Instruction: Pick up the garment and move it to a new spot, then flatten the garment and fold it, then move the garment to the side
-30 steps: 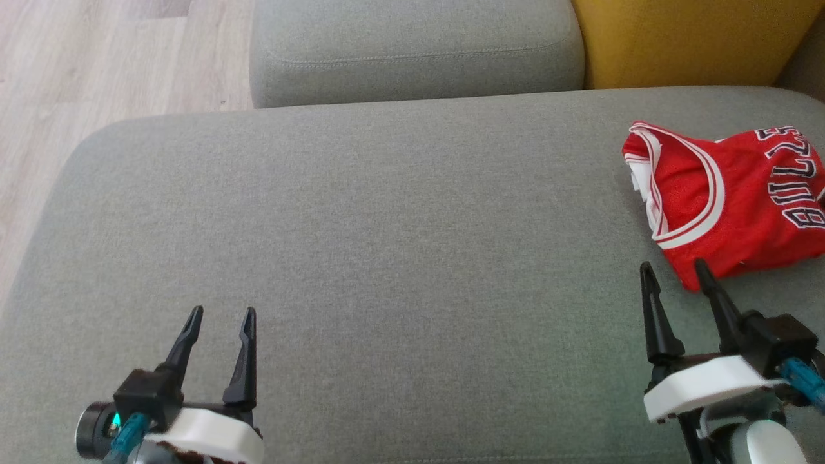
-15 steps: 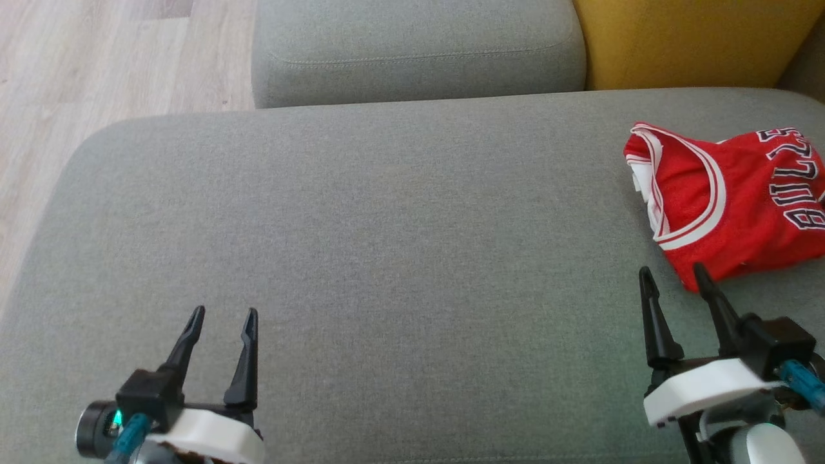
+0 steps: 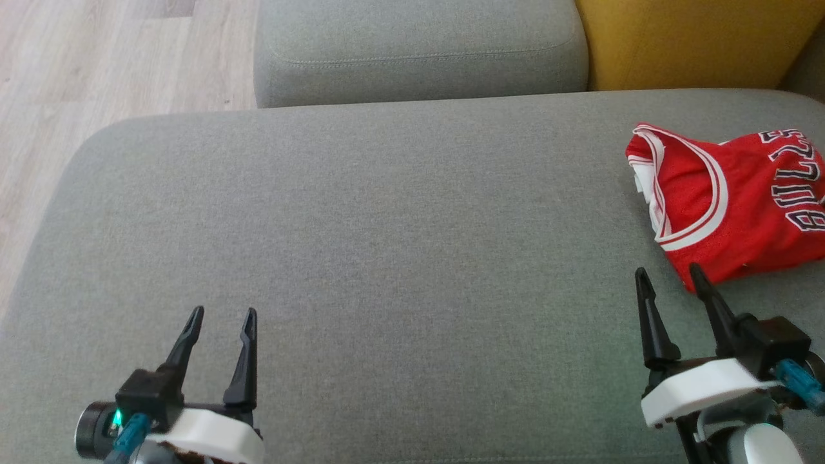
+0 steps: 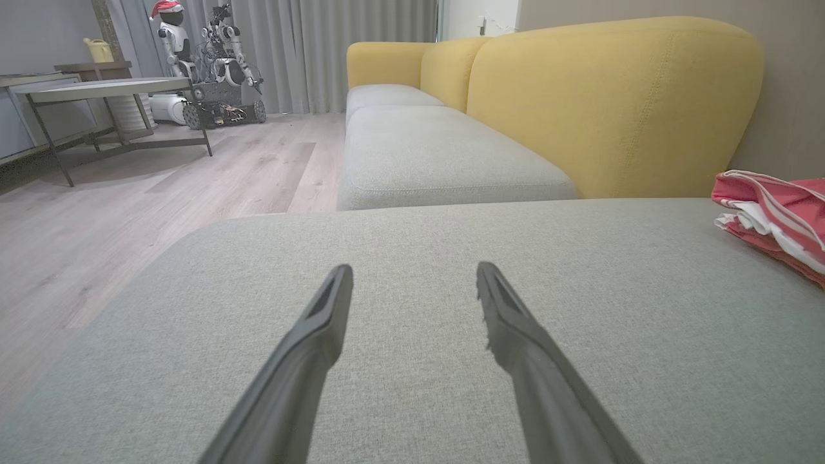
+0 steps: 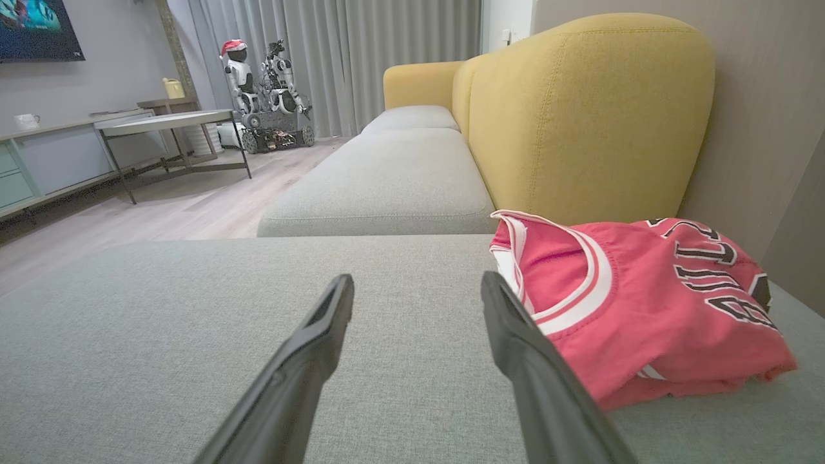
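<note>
The garment (image 3: 741, 200) is a red basketball jersey with white trim and dark lettering, lying folded at the right side of the grey sofa cushion (image 3: 387, 245). It also shows in the right wrist view as a folded red garment (image 5: 644, 303), and its edge as the garment (image 4: 780, 219) at the far right of the left wrist view. My right gripper (image 3: 667, 274) is open just in front of its near corner, nothing between the fingers. My left gripper (image 3: 222, 314) stands open and empty at the lower left, far from the jersey.
A second grey seat cushion (image 3: 419, 45) lies beyond, with a yellow backrest (image 3: 689, 38) at the upper right. Wooden floor (image 3: 97, 64) lies off the cushion's left edge. A table (image 4: 109, 90) and a parked robot (image 4: 213, 64) stand across the room.
The whole head view has shifted slightly, so the camera moved. My right gripper has stayed in place by the jersey; the left has not moved.
</note>
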